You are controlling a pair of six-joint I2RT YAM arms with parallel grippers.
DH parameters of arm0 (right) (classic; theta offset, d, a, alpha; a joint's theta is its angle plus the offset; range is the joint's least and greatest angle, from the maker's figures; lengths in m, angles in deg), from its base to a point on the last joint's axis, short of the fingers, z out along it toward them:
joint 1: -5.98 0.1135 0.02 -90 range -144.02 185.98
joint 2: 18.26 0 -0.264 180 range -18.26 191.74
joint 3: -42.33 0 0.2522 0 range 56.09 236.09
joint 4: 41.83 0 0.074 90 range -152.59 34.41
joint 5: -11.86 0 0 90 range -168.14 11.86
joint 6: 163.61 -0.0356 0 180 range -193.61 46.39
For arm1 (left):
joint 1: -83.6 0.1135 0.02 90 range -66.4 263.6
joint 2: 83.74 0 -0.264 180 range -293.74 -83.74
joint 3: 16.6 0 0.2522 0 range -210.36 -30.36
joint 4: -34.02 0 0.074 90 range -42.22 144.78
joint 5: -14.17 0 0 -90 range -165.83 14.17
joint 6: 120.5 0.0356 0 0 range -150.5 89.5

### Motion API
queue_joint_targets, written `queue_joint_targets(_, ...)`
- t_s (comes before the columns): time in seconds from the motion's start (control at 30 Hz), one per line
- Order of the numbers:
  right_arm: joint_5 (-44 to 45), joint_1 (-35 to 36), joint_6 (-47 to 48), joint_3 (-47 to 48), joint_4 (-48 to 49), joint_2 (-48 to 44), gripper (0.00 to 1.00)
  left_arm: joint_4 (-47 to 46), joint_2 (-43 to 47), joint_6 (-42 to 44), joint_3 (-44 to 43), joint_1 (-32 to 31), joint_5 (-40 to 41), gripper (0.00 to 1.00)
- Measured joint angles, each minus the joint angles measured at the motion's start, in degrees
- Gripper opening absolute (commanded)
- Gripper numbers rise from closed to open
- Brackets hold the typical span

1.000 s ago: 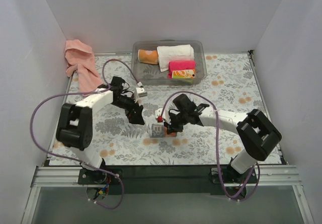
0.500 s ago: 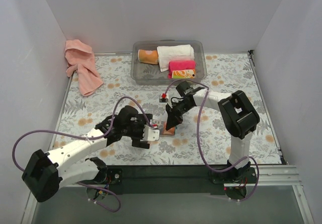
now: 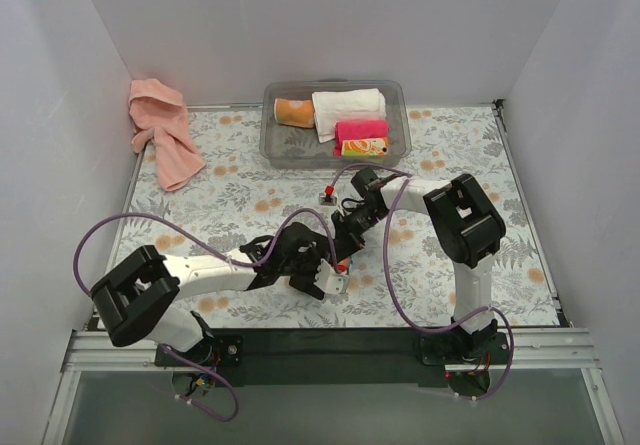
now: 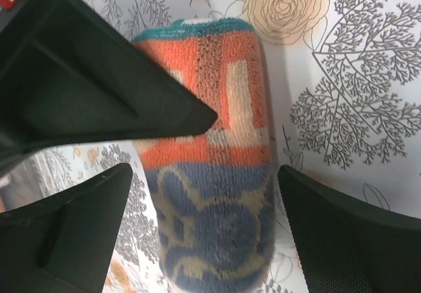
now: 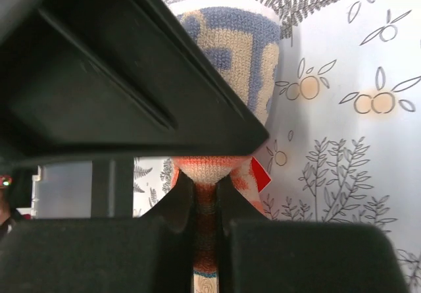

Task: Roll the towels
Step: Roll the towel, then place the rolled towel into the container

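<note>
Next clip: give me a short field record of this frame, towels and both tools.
patterned cloth: rolled, lying on the table mid-front
left tool: open, straddling the patterned cloth
right tool: shut on one end of the patterned cloth
pink towel: unrolled, bunched at the far left corner
bin: far centre, holds rolled towels
left to do: pink towel

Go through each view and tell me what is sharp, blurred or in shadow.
Top external: even, soft light, all sharp, shadows faint. Left wrist: the rolled patterned cloth is crisp, weave legible, soft shadow alongside. Right wrist: a black gripper finger near the lens darkens much of the frame; the cloth beyond looks softer.
</note>
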Motion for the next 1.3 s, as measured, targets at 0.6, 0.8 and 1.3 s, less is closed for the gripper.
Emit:
queue_joint_targets(0.6,-1.64,-2.45,0.5,2.01,-6.73,2.36,0.48,0.96,-6.25,0.81,-3.87,-1.03,-1.6,0.11)
queue_joint_targets(0.8,4.55,-10.69,2.32,4.39,-11.21,0.0,0.83,10.64,-3.54,-2.36,-4.83,-0.87,-4.9,0.0)
queue_joint_targets(1.3,7.3,-32.83,1.84,11.93,-17.81,-15.43,0.98,39.39,-24.83,-24.28,-53.13,23.23,-26.05,0.0)
